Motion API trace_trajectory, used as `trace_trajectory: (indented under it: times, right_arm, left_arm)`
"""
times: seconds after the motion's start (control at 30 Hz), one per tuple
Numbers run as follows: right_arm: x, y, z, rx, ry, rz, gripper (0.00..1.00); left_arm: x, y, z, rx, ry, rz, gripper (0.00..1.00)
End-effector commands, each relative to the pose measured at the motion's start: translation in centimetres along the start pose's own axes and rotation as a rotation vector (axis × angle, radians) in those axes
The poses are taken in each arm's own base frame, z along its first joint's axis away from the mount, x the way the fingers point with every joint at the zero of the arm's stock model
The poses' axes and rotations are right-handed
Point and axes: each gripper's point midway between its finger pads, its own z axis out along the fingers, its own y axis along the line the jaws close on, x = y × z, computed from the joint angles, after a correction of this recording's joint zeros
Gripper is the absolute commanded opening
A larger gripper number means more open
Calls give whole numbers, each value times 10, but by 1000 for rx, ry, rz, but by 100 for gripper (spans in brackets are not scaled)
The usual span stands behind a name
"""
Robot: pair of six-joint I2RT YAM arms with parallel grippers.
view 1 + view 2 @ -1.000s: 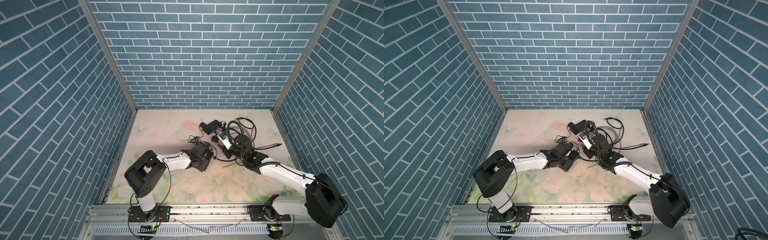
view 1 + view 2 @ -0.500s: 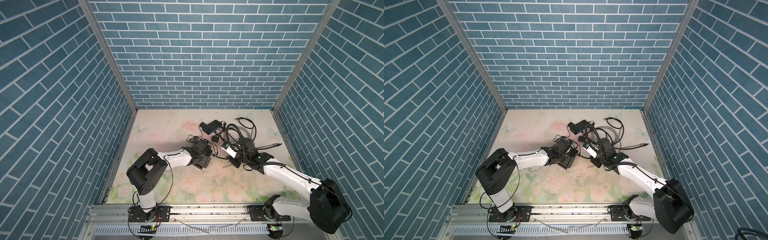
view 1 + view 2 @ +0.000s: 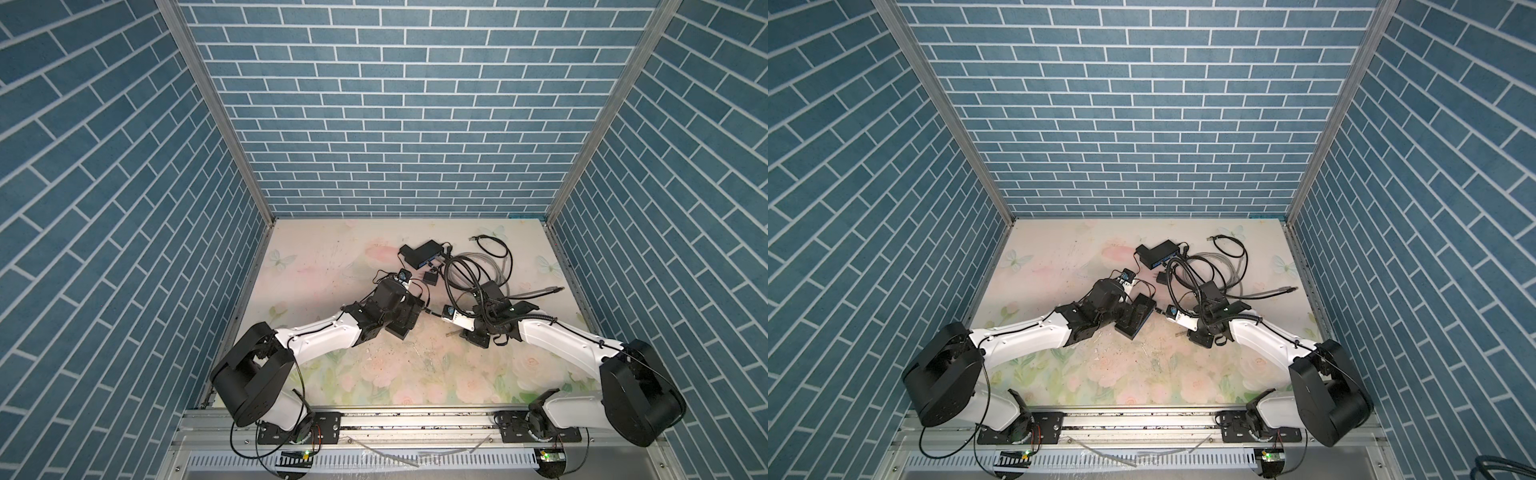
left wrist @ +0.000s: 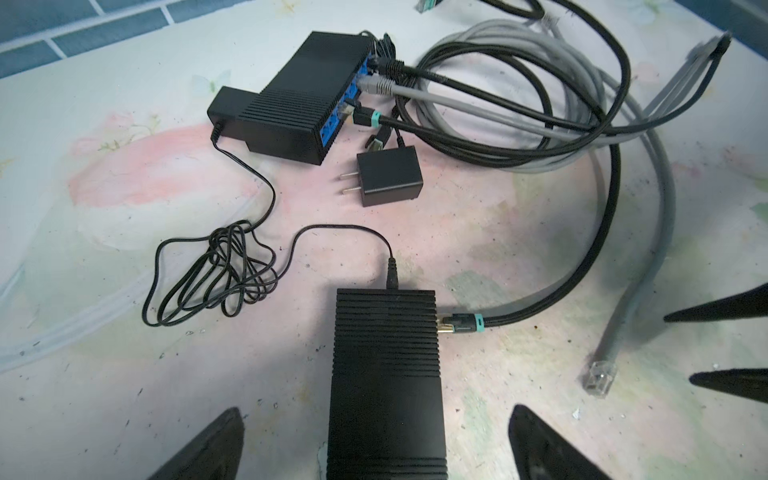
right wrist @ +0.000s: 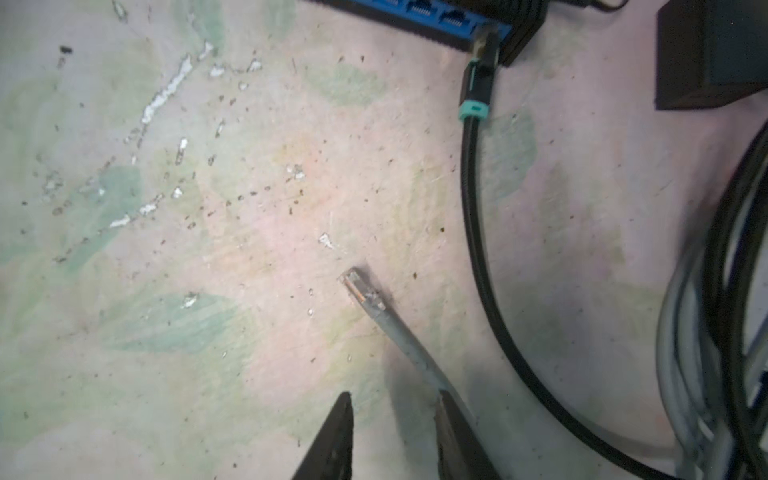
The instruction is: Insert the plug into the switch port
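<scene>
Tabletop (image 3: 324,257), floral and scuffed, carries the switch (image 4: 386,374) between blue brick walls (image 3: 395,124).

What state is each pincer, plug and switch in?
Left pincer: open, straddling the black ribbed switch box, clear of it.
Right pincer: open, over the grey cable.
Black braided teal-ringed plug: inserted in that switch.
Clear plug on grey cable: loose, in no port.
Black two-prong adapter: unplugged.

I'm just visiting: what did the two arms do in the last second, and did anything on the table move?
The right gripper drew back from the far black box toward the robot's side and now hangs low over a loose grey cable. The left gripper opened wide, its fingers clear of the near black box. Both boxes and the cable tangle lie where they were.
</scene>
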Motion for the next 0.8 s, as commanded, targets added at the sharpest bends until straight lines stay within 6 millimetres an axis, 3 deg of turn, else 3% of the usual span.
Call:
trace_trajectory:
  times: [0.0,0.07,0.13,0.37,0.77]
  right_arm:
    - [1,-2,-4,-24,26,-54,35]
    - [4,-2,-3,-30,35,-56,35]
    - [7,-3,-1,-34,44,-62,34]
    - [14,-9,-1,-40,52,-79,35]
    - [23,-26,5,-31,89,-106,34]
  left_arm:
    - [-18,0,-5,22,-127,-54,100]
    - [-28,-2,-8,35,-176,-65,100]
    - [-22,-2,-8,41,-177,-65,100]
    - [-40,-18,-25,153,-347,-20,100]
    - [-37,-32,-28,221,-413,114,99]
